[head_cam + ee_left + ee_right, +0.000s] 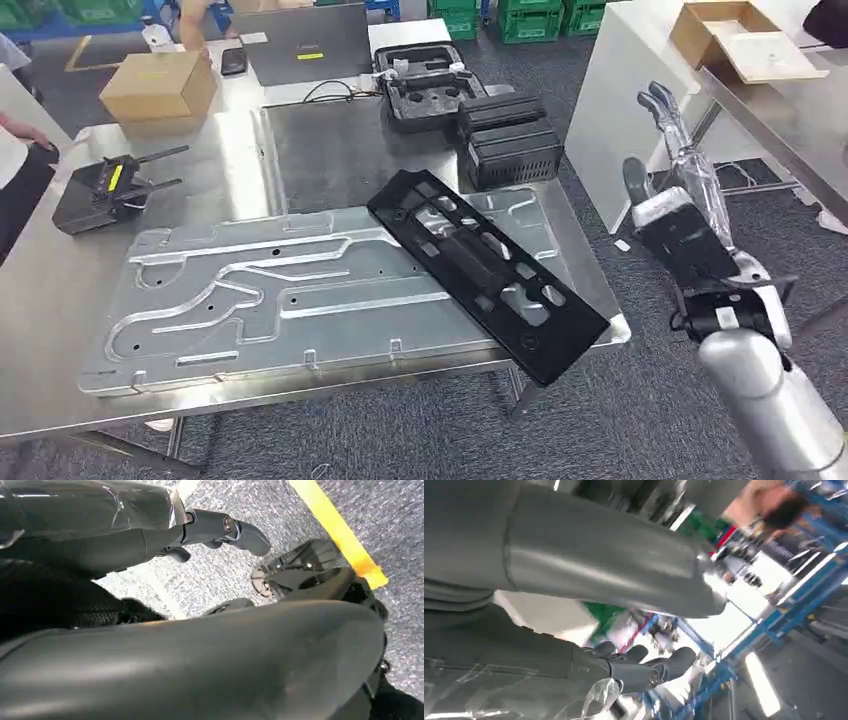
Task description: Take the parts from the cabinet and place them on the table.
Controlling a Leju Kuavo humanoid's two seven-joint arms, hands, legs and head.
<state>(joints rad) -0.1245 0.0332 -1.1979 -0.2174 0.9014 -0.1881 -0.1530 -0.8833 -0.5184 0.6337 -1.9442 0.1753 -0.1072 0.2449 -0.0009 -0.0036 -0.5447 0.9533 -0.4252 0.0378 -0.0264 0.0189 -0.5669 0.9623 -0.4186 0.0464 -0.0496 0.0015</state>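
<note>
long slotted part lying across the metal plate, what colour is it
Black; the long slotted plastic part shows best in the head view.

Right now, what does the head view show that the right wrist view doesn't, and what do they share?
Head view alone: the steel table carrying a silver machined plate, with a long black part lying partly on it and reaching over the table's corner, plus black cases and a cardboard box.
Right wrist view alone: blue racking, blurred.
Both: the right hand, raised and holding nothing.
</note>
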